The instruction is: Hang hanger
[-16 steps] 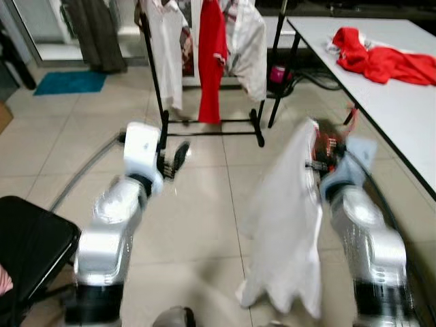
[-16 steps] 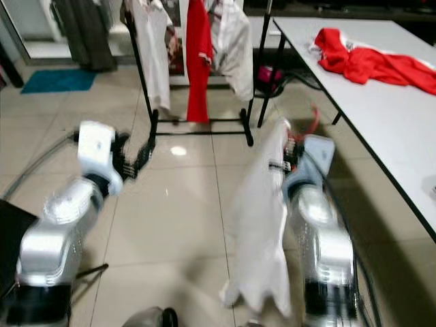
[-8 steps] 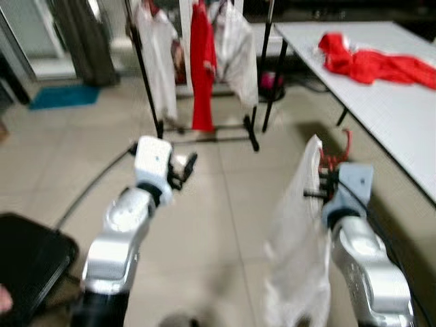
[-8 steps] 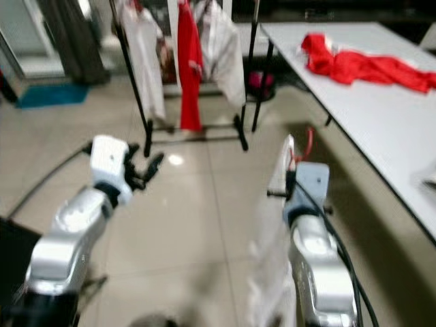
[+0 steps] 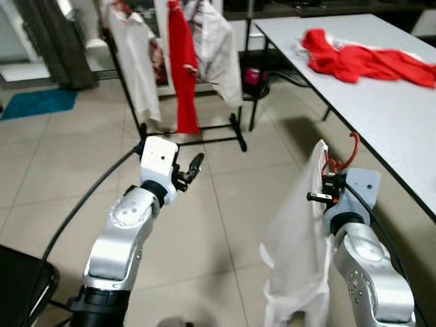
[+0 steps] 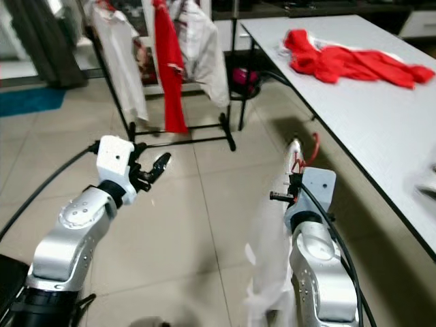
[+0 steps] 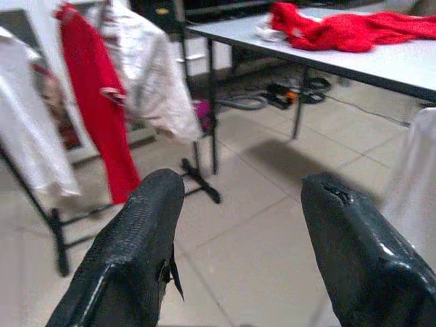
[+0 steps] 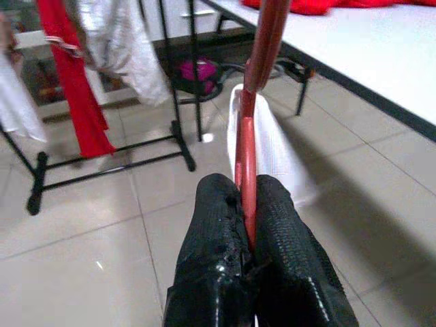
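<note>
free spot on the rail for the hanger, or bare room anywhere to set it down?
Rack is crowded: white shirt, red shirt, white garment; its rail is out of frame. Table is bare nearside of the red cloth. Floor before the rack is open. Right gripper grips the hanger.

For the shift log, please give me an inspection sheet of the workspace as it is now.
Surface: tiled floor, bare between robot and rack.
Job's things: red hanger carrying a white shirt; clothes rack ahead, with white and red garments hanging.
Clutter: red cloth on the white table; pink object under it.
Grippers: right gripper shut on the hanger; left gripper open, holding nothing.
Cables: black cable from the left gripper back along the left arm.
Surroundings: blue mat, dark curtain, black seat.
</note>
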